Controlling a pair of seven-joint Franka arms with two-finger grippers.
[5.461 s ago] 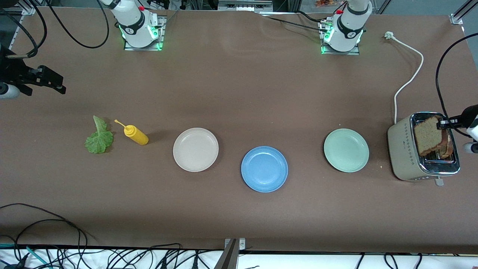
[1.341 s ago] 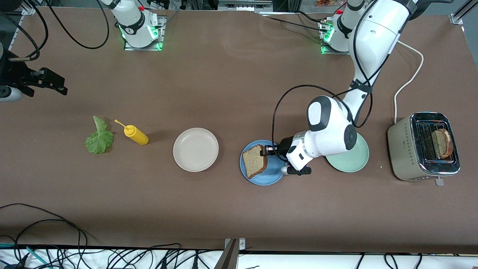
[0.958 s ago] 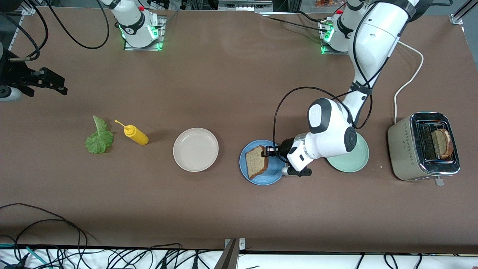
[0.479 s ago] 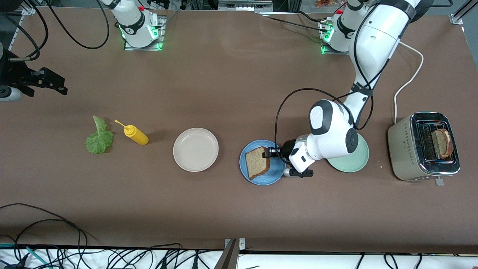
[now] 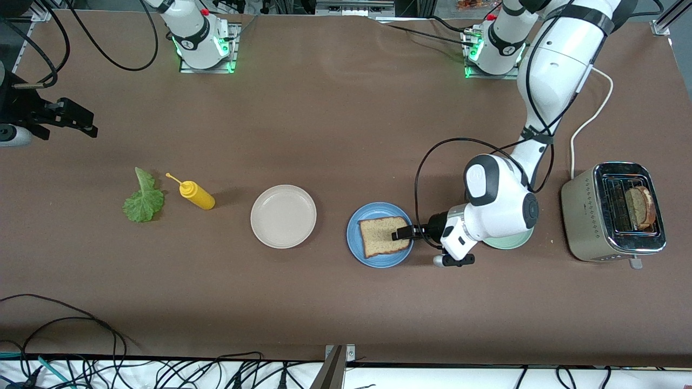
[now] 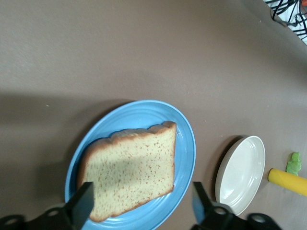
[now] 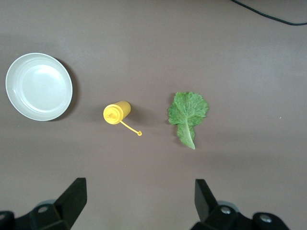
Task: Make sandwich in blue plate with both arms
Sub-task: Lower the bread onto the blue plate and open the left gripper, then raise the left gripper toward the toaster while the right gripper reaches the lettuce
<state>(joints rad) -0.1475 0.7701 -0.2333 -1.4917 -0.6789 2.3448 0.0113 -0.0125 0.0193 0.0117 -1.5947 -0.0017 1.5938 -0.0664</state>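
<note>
Bread slice (image 5: 384, 236) flat on blue plate (image 5: 357, 251); left hand (image 5: 401, 233) over it, fingers wide, empty.

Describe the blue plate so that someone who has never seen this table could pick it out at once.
Three round plates sit in a row across the middle of the brown table, between the yellow squeeze bottle and the toaster. The blue plate is the middle one, slightly nearer the front camera. Unlike the beige-white plate and the mint-green plate, it is glossy blue and holds a bread slice.
</note>
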